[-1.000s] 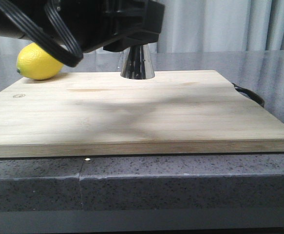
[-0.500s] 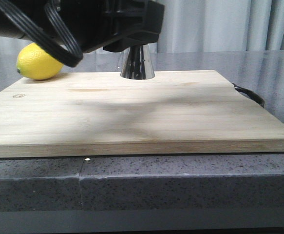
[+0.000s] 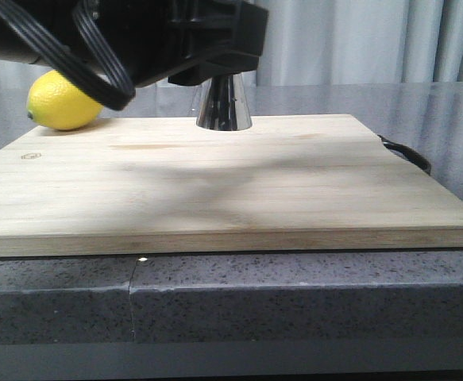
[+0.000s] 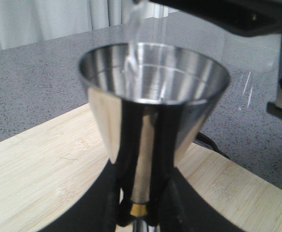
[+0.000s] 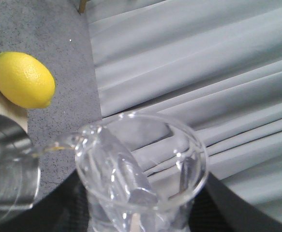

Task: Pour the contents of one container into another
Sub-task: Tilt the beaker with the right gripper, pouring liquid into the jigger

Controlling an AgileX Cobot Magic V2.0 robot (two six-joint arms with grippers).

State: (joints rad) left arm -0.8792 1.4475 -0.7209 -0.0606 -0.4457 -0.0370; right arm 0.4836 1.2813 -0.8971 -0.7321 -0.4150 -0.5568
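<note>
Right now, on the grey speckled stone surface (image 3: 310, 302), a pale wooden cutting board (image 3: 215, 190) lies below the shiny steel hourglass jigger (image 4: 153, 111), clamped at its waist by the left end effector (image 4: 145, 212). The right end effector, its fingers hidden, is gripping the tilted clear glass beaker (image 5: 141, 169), streaming water off its lip into the jigger's cup. It should be keeping the tilt gentle and the lip centred over the cup.

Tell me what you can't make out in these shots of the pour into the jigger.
- Front view: a black arm covers the jigger above its lower cone, so beaker and stream are hidden.
- Left wrist view: the jigger's base is cut off at the frame edge; only the stream shows, not the beaker.
- Right wrist view: the beaker hides the right pincer's fingers; jigger mostly out of frame.
- Liquid level in the jigger: unclear in every view.
</note>
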